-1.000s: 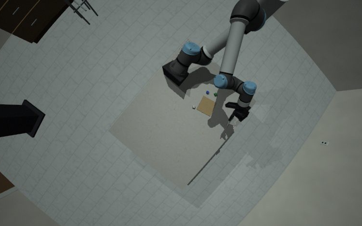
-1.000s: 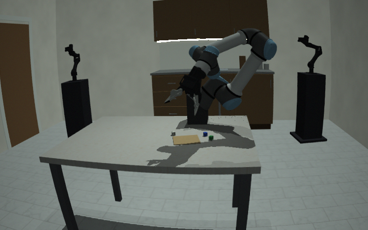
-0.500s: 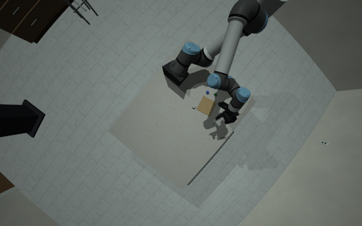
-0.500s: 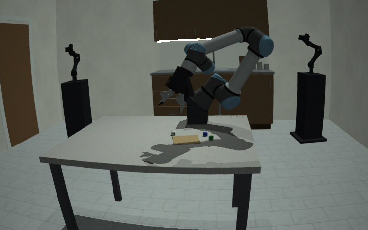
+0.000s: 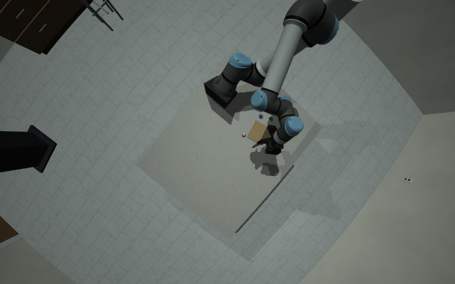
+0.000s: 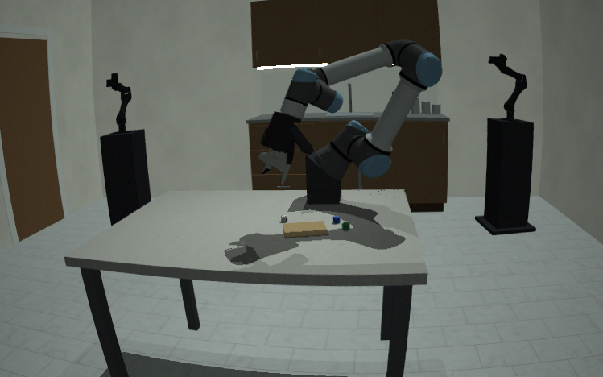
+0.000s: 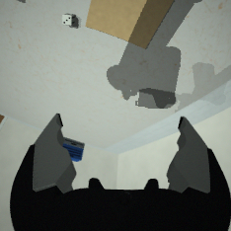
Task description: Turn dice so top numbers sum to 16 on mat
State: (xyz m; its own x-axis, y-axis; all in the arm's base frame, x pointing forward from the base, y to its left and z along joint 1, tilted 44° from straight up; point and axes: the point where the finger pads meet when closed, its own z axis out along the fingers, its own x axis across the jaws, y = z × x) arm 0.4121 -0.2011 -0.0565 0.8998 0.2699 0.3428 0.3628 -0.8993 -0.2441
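Observation:
A white die (image 5: 243, 134) (image 6: 284, 218) (image 7: 68, 20) with black pips sits on the table beside the tan mat (image 5: 256, 130) (image 6: 305, 229) (image 7: 113, 17), off it. A blue die (image 5: 260, 115) (image 6: 336, 219) and a green die (image 5: 271, 118) (image 6: 345, 225) sit close together on the table, also off the mat. These two are out of the wrist view. The numbers on top are too small to read surely. My gripper (image 6: 274, 177) (image 7: 120, 115) is wide open and empty, tilted, high above the table. Nothing is between its fingers.
The table (image 5: 200, 169) (image 6: 163, 238) carries the arm's base (image 5: 220, 92) (image 6: 323, 180) behind the dice. The arm's shadow crosses part of the mat. Black pedestals (image 6: 127, 173) (image 6: 509, 173) with small arms stand beyond the table. A blue object (image 7: 74, 150) shows past the left finger.

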